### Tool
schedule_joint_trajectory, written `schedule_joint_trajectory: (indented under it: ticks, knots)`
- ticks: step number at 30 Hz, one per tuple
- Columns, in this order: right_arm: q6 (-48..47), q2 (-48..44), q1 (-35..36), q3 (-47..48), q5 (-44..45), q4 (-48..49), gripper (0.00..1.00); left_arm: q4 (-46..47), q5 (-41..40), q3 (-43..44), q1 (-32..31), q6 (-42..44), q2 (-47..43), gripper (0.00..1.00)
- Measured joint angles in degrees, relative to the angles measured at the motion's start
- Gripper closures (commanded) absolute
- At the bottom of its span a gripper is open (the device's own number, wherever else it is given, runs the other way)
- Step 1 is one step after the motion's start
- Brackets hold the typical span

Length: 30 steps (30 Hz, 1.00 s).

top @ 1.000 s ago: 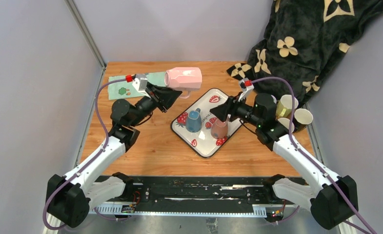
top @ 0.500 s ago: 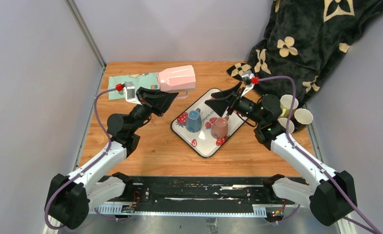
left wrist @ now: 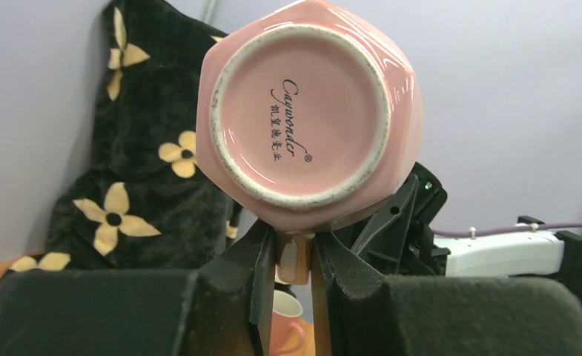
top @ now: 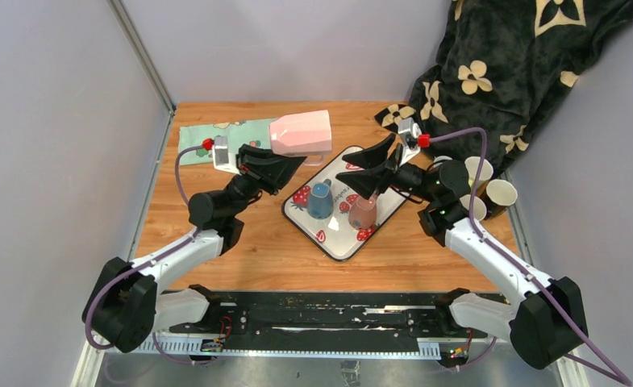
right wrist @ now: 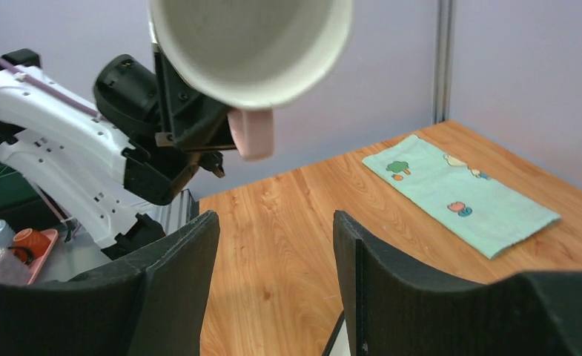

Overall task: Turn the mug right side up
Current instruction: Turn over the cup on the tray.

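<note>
The pink faceted mug (top: 301,131) hangs in the air above the table's back, lying on its side with its mouth to the right. My left gripper (top: 295,161) is under it, shut on its handle (left wrist: 293,261). The left wrist view shows the mug's base (left wrist: 310,111) just above the left gripper (left wrist: 293,245). My right gripper (top: 353,168) is raised over the tray's far end, open and empty, pointing left at the mug. In the right wrist view the mug's white mouth (right wrist: 250,37) hangs above and beyond the open right gripper (right wrist: 276,219).
A strawberry tray (top: 337,242) at centre holds an upturned blue cup (top: 320,200) and a pinkish cup (top: 363,212). A green cloth (top: 208,135) lies back left. A black flowered blanket (top: 498,72) and several mugs are on the right.
My right gripper has lifted off the tray's cups, turned left towards the mug and stands wider. The left arm has shifted, with the mug still held near the same spot.
</note>
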Motion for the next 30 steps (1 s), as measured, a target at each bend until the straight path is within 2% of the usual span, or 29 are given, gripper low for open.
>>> schedule_joint_trajectory:
  ticks: [14,22,30]
  knots:
    - [1.5,1.9,0.0,1.3,-7.2,8.8,0.4,3.0,3.3,2.4,-2.5,-0.4,2.3,1.0]
    - [4.4,4.3,0.1,2.9,-7.6,11.8,0.44,3.5,5.6,3.8,-3.2,-0.5,3.4,1.0]
    - [10.8,9.4,1.7,4.5,-7.0,18.9,0.49,3.8,5.9,3.8,-3.8,-0.4,4.0,1.0]
